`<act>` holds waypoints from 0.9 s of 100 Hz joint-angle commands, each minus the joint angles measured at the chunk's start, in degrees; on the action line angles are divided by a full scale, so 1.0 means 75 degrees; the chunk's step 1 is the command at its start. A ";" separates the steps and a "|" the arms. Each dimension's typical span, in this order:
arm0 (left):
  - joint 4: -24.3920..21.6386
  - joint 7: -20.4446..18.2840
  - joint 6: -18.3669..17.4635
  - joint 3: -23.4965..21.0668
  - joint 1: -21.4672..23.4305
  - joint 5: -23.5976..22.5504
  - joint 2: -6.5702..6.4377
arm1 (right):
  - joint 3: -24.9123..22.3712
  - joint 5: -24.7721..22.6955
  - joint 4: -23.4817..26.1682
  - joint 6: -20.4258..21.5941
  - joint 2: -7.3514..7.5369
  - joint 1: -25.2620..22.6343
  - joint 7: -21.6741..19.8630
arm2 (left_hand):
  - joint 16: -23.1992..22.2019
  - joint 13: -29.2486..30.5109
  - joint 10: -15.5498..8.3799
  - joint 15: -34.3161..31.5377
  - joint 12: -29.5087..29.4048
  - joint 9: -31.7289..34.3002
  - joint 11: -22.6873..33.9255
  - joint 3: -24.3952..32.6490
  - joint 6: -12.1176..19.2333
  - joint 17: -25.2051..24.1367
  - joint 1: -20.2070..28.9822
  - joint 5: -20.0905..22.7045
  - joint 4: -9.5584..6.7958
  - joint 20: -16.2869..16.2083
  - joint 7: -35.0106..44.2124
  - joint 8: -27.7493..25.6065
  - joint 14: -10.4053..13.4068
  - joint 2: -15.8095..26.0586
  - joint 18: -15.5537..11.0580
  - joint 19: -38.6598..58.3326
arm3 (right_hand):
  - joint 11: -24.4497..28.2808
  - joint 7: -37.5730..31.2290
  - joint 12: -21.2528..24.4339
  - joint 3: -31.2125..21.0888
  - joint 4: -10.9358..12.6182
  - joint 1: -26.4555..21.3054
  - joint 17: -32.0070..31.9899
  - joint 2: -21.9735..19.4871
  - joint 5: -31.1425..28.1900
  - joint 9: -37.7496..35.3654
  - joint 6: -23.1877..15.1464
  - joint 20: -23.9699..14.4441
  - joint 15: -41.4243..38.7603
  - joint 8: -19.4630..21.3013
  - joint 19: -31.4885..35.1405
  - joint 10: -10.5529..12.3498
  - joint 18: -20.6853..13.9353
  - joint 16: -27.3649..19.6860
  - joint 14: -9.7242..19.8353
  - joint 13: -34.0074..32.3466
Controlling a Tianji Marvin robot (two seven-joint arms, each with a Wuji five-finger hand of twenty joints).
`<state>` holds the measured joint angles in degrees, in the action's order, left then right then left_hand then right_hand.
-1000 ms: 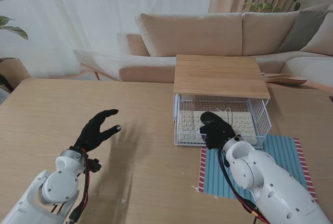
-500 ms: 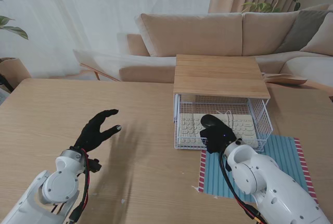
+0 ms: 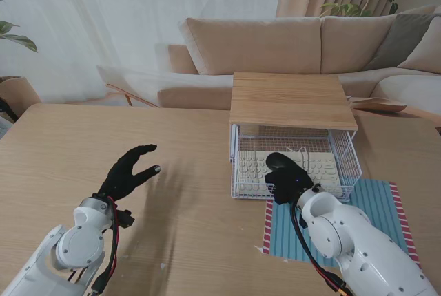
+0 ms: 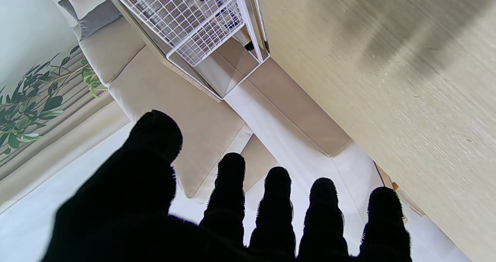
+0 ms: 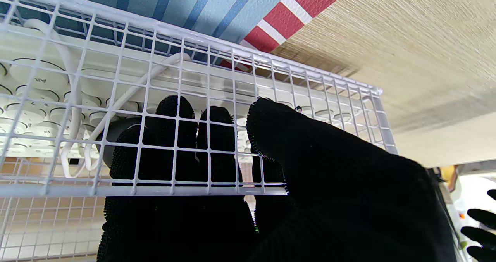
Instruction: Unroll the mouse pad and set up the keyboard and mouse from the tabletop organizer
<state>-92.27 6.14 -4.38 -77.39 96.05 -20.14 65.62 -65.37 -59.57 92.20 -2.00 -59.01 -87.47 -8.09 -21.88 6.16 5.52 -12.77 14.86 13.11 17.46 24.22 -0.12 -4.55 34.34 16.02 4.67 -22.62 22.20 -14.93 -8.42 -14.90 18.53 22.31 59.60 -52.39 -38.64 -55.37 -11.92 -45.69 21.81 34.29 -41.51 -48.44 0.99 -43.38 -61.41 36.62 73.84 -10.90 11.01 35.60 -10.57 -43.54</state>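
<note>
A: Where is the right hand [image 3: 284, 175]?

B: At the near face of the wire organizer [image 3: 341, 146], on the right side of the table [image 3: 186, 138]. In its wrist view the fingers [image 5: 170, 118] lie behind the white mesh, stretched toward the keyboard [image 5: 35, 83], while the thumb stays outside the mesh.

A: Is it holding anything?

B: I cannot tell. The fingertips are close to the keys and to a white cable [image 5: 116, 99], but the mesh hides any contact.

A: And the keyboard itself?

B: It lies flat inside the organizer, under the wooden top [image 3: 293, 100]. A dark rounded shape sits among the cable loops just beside the fingers; whether that is the mouse I cannot say.

A: The mouse pad [image 3: 375, 206]?

B: Spread flat on the table, blue stripes with a red and white edge, nearer to me than the organizer and reaching under it.

A: The left hand [image 3: 129, 171]?

B: Raised over bare table well to the left, fingers [image 4: 277, 200] spread apart, grasping nothing.
</note>
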 commanded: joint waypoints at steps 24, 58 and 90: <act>-0.0046 -0.0126 0.0018 0.0001 0.0032 -0.0011 0.0020 | 0.0093 0.0023 0.0035 -0.0063 -0.0035 -0.0220 -0.0249 | -0.0118 -0.0242 0.0113 0.0134 -0.0091 -0.0189 -0.0112 -0.0039 0.0011 -0.0047 -0.0017 0.0031 -0.0219 -0.0190 -0.0130 0.0067 0.0056 0.0142 -0.0016 -0.0221 | 0.0166 -0.0348 -0.0044 0.0076 -0.0092 -0.0425 -0.0209 -0.0351 -0.0257 0.0114 -0.0915 -0.0085 -0.0776 0.0160 -0.0220 0.0065 -0.0408 0.0456 0.0189 -0.0274; -0.0045 -0.0117 0.0036 -0.0006 0.0031 -0.0002 0.0024 | -0.0054 -0.0179 0.0190 0.0042 -0.0031 -0.0431 -0.0148 | -0.0115 -0.0242 0.0110 0.0139 -0.0090 -0.0191 -0.0111 -0.0043 0.0014 -0.0055 -0.0013 0.0040 -0.0219 -0.0212 -0.0129 0.0067 0.0063 0.0145 -0.0017 -0.0194 | 0.0072 -0.0352 0.0113 0.0087 -0.0052 -0.0362 -0.0187 -0.0207 -0.0240 0.0056 -0.0916 -0.0032 -0.0641 0.0005 -0.0262 0.0210 -0.0437 0.0362 0.0263 -0.0297; -0.0046 -0.0127 0.0055 0.0004 0.0029 0.0000 0.0022 | -0.0122 -0.0178 0.0325 0.0155 -0.0004 -0.0525 -0.0382 | -0.0113 -0.0250 0.0105 0.0143 -0.0091 -0.0189 -0.0112 -0.0048 0.0016 -0.0059 -0.0013 0.0034 -0.0219 -0.0215 -0.0133 0.0068 0.0055 0.0146 -0.0014 -0.0199 | 0.0094 -0.0397 0.0110 0.0069 -0.0082 -0.0341 -0.0189 -0.0200 -0.0221 0.0063 -0.0949 -0.0003 -0.0579 -0.0007 -0.0275 0.0213 -0.0430 0.0305 0.0274 -0.0338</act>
<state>-92.27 6.06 -4.28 -77.43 96.07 -20.15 65.61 -66.99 -60.95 94.71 -1.32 -58.82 -89.97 -9.79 -21.90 6.16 5.53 -12.77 14.85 13.11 17.46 24.22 -0.12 -4.55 34.34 16.03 4.68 -22.66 22.20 -14.93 -8.42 -14.90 18.53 22.30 58.79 -51.12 -37.55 -53.98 -11.92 -46.19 21.13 32.49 -40.12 -47.33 1.00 -43.39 -59.13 36.46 71.75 -9.99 9.67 35.85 -9.70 -42.66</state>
